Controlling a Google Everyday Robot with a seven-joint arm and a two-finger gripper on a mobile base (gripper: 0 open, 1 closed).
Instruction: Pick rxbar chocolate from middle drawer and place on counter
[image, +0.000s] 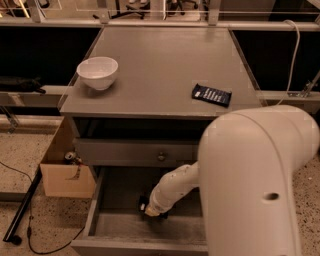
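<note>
The middle drawer (116, 226) is pulled open below the counter (160, 60). My arm reaches down into it, and my gripper (151, 210) is low inside the drawer, close to its grey bottom near the middle. A small dark shape shows right at the gripper's tip; I cannot tell whether it is the rxbar chocolate, which is otherwise hidden. The arm's large white link (260, 190) covers the right part of the drawer.
A navy-blue bar (211, 95) with white lettering lies on the counter's right front. A white bowl (97, 72) stands at its left. A closed drawer front with a round knob (161, 156) sits above the open drawer. A cardboard box (65, 177) stands on the floor at left.
</note>
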